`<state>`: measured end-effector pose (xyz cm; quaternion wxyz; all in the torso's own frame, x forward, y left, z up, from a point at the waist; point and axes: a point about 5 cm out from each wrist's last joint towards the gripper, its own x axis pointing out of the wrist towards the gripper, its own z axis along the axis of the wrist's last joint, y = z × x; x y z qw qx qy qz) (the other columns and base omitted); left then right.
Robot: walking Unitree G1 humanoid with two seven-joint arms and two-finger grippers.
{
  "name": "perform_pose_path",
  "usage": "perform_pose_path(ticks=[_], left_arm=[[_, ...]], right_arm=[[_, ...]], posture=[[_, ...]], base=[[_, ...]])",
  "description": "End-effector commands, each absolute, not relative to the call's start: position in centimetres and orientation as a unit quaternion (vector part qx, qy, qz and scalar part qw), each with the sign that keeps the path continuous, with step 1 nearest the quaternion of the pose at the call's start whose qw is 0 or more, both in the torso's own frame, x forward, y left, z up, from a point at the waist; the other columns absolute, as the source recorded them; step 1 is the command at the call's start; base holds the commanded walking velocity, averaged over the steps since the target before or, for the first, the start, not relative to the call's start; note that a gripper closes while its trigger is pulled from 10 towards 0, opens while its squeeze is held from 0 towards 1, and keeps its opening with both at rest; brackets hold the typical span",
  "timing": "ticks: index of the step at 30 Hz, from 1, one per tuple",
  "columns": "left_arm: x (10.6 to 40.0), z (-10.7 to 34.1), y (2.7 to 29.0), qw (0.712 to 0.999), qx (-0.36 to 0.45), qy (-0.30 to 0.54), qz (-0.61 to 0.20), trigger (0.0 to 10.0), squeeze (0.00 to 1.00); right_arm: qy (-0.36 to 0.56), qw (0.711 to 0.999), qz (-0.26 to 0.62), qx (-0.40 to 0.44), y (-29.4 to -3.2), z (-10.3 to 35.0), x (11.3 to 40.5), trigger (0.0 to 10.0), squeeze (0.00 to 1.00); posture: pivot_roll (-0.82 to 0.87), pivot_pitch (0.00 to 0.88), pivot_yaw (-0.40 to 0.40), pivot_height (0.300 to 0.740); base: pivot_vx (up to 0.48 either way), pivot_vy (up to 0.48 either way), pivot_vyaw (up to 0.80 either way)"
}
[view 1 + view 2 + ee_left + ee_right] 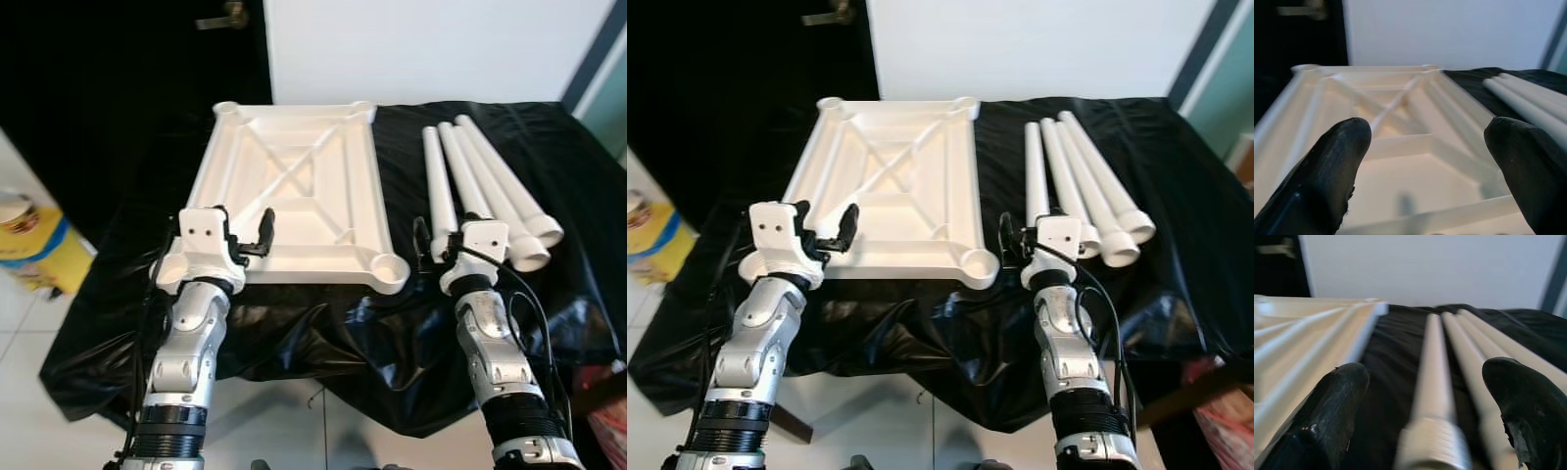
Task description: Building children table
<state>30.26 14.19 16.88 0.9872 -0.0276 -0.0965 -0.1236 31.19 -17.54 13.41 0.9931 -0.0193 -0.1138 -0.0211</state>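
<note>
My left gripper gapes empty over the upturned tabletop; my right gripper, equally wide and empty, straddles the threaded end of one of four legs, whose long axes run away from me

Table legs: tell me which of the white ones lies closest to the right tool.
The leftmost leg, the one lying nearest the upturned tabletop. Its threaded end sits between the open fingers of the right tool; the others fan out further right.
</note>
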Motion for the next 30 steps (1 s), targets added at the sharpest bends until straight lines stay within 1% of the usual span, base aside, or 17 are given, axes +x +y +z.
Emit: perform_pose_path(ticks=[1, 2, 9, 18, 20, 21, 23, 25, 26, 30], left_arm=[[30.4, 16.7, 14.2, 0.987, -0.026, -0.089, -0.129, 10.0, 0.0], [30.4, 16.7, 14.2, 0.987, -0.026, -0.089, -0.129, 10.0, 0.0], [30.3, 16.4, 14.4, 0.988, -0.031, -0.078, -0.127, 10.0, 0.0], [30.0, 16.5, 14.0, 0.984, -0.032, -0.079, -0.156, 10.0, 0.0], [29.8, 16.6, 13.6, 0.981, -0.033, -0.083, -0.17, 10.0, 0.0], [29.4, 16.7, 13.1, 0.976, -0.033, -0.085, -0.197, 10.0, 0.0], [29.4, 16.7, 13.1, 0.976, -0.033, -0.085, -0.197, 10.0, 0.0], [28.7, 16.8, 12.1, 0.965, -0.028, -0.083, -0.247, 10.0, 0.0], [28.7, 16.8, 12.1, 0.965, -0.028, -0.083, -0.247, 10.0, 0.0], [27.9, 17.2, 10.8, 0.949, -0.033, -0.077, -0.305, 10.0, 0.0]], right_arm=[[-0.107, 0.994, -0.019, -0.017, -17.5, 13.2, 31.3, 10.0, 0.0], [-0.107, 0.994, -0.019, -0.017, -17.5, 13.2, 31.3, 10.0, 0.0], [-0.112, 0.993, -0.009, -0.026, -17.2, 13.3, 31.3, 10.0, 0.0], [-0.107, 0.994, -0.006, -0.027, -17.1, 13.1, 31.1, 10.0, 0.0], [-0.105, 0.994, -0.008, -0.027, -17.1, 13.0, 31.1, 10.0, 0.0], [-0.1, 0.995, -0.013, -0.027, -17.1, 12.9, 31.2, 10.0, 0.0], [-0.1, 0.995, -0.013, -0.027, -17.1, 12.9, 31.2, 10.0, 0.0], [-0.086, 0.995, -0.037, -0.032, -17.3, 12.6, 31.3, 10.0, 0.0], [-0.086, 0.995, -0.037, -0.032, -17.3, 12.6, 31.3, 10.0, 0.0], [-0.044, 0.996, -0.069, -0.03, -17.6, 11.8, 32.1, 10.0, 0.0]], posture=[[0.0, 0.0, 0.007, 0.74], [0.0, 0.0, 0.007, 0.74], [0.0, 0.0, 0.006, 0.74], [0.01, 0.0, 0.01, 0.74], [0.01, 0.0, 0.011, 0.74], [0.01, 0.0, 0.013, 0.74], [0.01, 0.0, 0.013, 0.74], [0.01, 0.0, 0.013, 0.74], [0.01, 0.0, 0.013, 0.74], [0.01, 0.0, 0.016, 0.74]], base=[[0.0, 0.0, -0.65], [0.0, 0.0, -0.65], [0.0, 0.044, 0.0], [0.0, 0.0, 0.0], [0.0, 0.0, 0.0], [0.0, 0.0, 0.0], [0.0, 0.0, 0.0], [0.0, 0.0, 0.0], [0.0, 0.0, 0.0], [0.0, 0.0, 0.0]])
